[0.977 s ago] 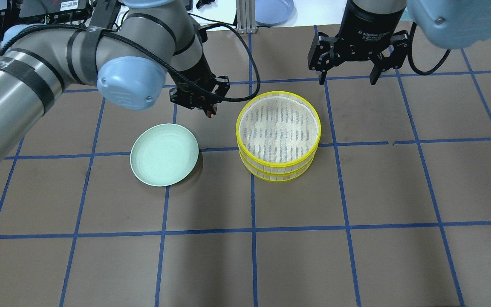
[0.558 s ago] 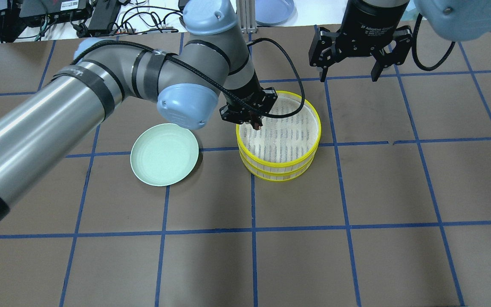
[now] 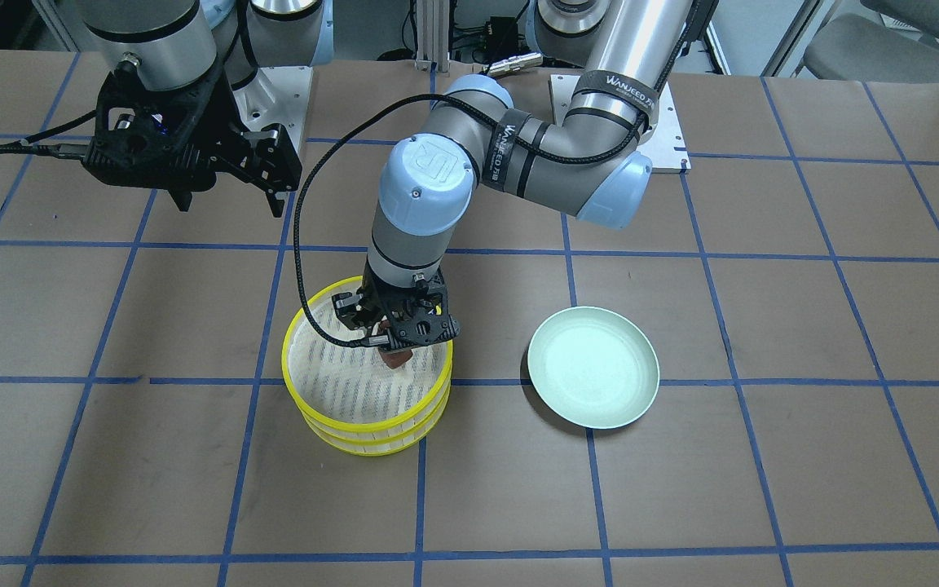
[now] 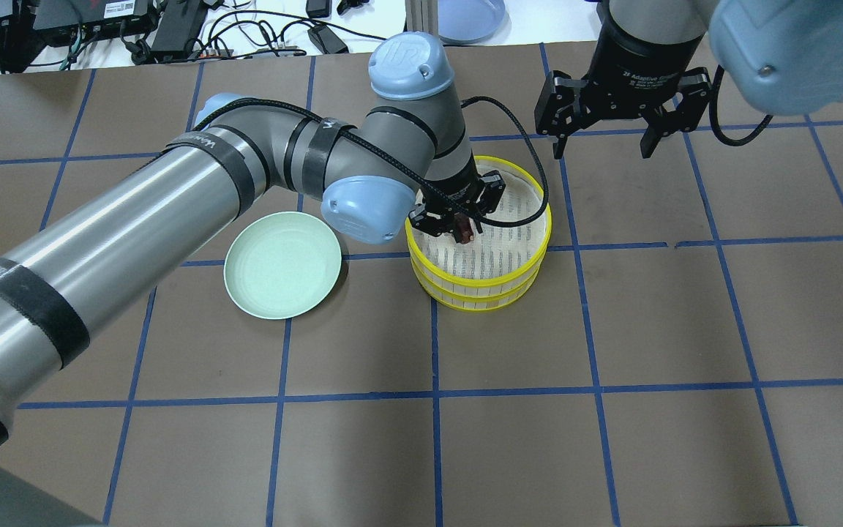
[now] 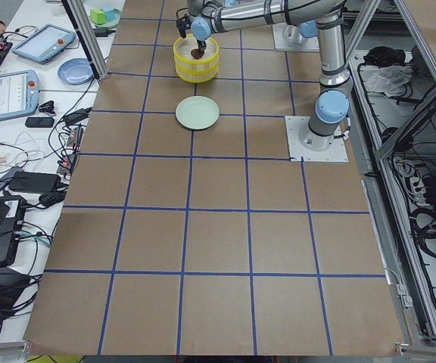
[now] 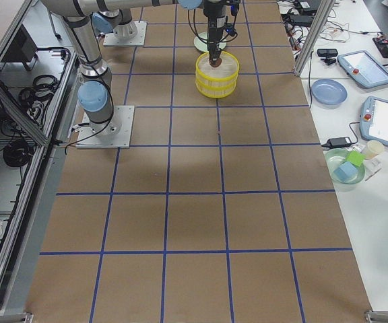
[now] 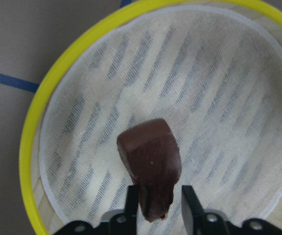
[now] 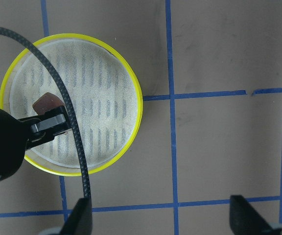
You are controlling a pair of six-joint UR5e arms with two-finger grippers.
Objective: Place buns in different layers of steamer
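The left arm is the one doing the work here: the left gripper [image 4: 463, 231] is hanging over the stacked round steamer, and its two black fingers are opening and letting go of the dark reddish-brown blocky bun's end; the bun's long axis is pointing away from the claw, down toward the pale mesh floor of the yellow-rimmed top tray [image 4: 546, 219]. It is sitting inside the rim, off-centre toward the side nearest the pale green round plate [image 4: 282, 265]; whether it is touching the mesh I cannot tell. Nothing is lying under it. The yellow-rimmed lower tray [image 4: 481, 301] is covered, and I am seeing no cream-white bun anywhere. The black cable [image 3: 297, 244] is looping over the tray's far edge. The right gripper [image 4: 601, 143] is waiting well apart, fingers spread wide, holding nothing.
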